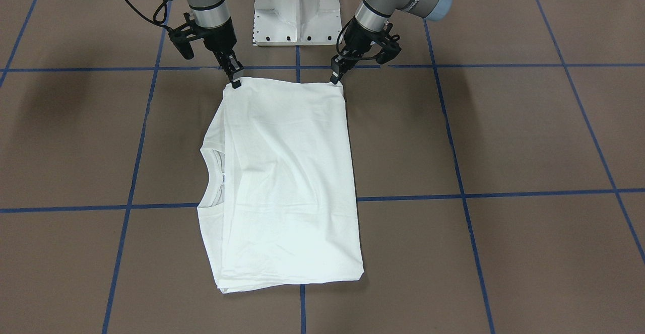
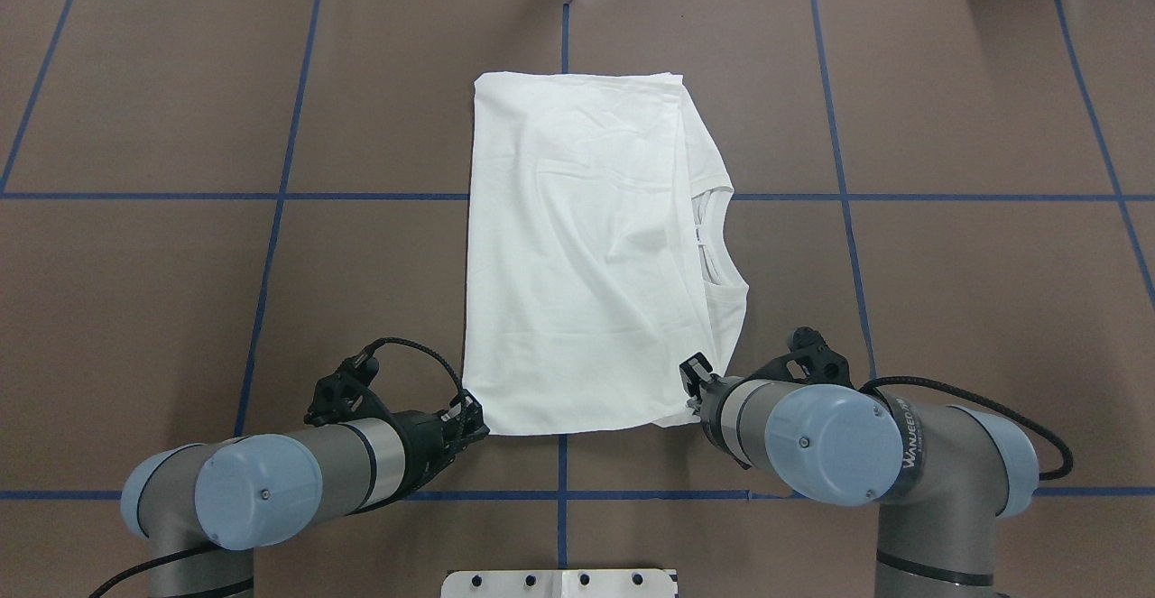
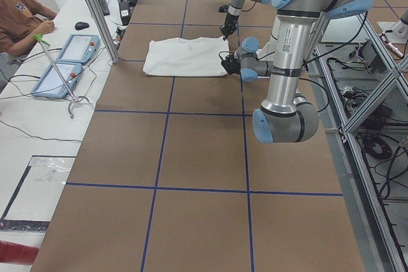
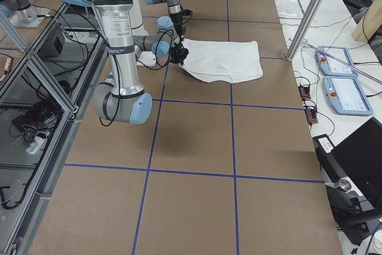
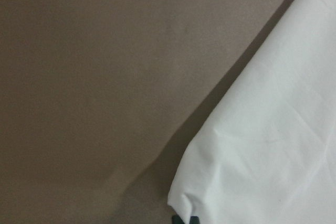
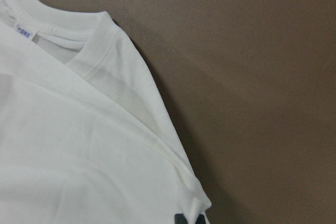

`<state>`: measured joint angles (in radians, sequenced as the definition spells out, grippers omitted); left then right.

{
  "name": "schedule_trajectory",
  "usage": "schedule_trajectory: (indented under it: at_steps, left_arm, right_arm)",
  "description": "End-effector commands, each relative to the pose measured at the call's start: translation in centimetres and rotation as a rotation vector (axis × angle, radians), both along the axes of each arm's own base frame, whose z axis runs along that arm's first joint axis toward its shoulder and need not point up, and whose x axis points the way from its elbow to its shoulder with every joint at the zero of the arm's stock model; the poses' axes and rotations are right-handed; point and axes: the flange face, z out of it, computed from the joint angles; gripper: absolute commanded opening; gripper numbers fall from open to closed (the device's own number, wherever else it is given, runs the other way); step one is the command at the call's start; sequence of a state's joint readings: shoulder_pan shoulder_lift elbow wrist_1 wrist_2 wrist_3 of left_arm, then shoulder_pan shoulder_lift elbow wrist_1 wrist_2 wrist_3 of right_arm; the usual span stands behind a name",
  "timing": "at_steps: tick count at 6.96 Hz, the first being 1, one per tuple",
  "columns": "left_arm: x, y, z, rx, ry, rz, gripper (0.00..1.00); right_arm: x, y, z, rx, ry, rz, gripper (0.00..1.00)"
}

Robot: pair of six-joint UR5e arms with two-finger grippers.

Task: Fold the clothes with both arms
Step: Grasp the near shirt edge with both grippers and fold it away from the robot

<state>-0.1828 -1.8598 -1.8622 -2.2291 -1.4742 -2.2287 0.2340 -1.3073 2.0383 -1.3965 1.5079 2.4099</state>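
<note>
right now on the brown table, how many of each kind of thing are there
white shirt: 1
robot arms: 2, left arm and right arm
white pedestal base: 1
total: 4

Matt white cotton T-shirt (image 1: 287, 183), soft, faintly creased, ribbed collar (image 6: 58, 22); matt brown papery tabletop (image 1: 504, 137) beside the matt black left gripper (image 1: 334, 78).
</note>
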Motion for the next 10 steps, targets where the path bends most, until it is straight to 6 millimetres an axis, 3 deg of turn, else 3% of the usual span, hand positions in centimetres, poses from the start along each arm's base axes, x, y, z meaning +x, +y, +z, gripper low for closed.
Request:
schedule_trajectory:
  at_steps: [1, 3, 4, 5, 6, 7, 8, 9, 10]
  left_arm:
    - [-2.0, 1.2, -2.5, 0.008, 0.058, 0.015, 0.0]
    - [-7.4, 5.8, -7.0, -0.002, 0.108, 0.092, 0.0]
    - [-8.9, 6.3, -8.8, -0.031, 0.121, 0.09, 0.0]
    - [-10.8, 6.3, -10.8, -0.024, 0.167, 0.088, 0.0]
    - [-11.0, 5.7, -11.0, -0.009, 0.169, 0.094, 0.0]
    - [-11.3, 1.0, -11.9, 0.1, 0.145, 0.031, 0.0]
    - [-10.0, -4.8, -11.9, 0.15, 0.09, 0.007, 0.0]
    - [-8.1, -10.7, -11.8, 0.165, 0.033, 0.003, 0.0]
    - [-7.9, -14.8, -11.4, 0.213, -0.016, -0.02, 0.0]
  right_arm:
    - [1.6, 4.3, -2.3, 0.0, 0.004, -0.072, 0.0]
    - [3.7, 8.9, -4.6, -0.055, 0.008, -0.11, 0.0]
    - [6.7, 9.1, -6.4, -0.053, -0.03, -0.111, 0.0]
    - [8.5, 7.7, -7.3, -0.055, -0.027, -0.079, 0.0]
    - [10.2, 4.6, -8.1, -0.057, -0.043, -0.01, 0.0]
    - [11.7, 1.3, -9.3, -0.063, -0.071, 0.042, 0.0]
    - [11.6, -3.2, -10.2, -0.073, -0.075, 0.069, 0.0]
    - [8.9, -9.1, -10.1, -0.045, -0.019, 0.036, 0.0]
    - [8.5, -12.9, -9.4, -0.014, 0.03, 0.042, 0.0]
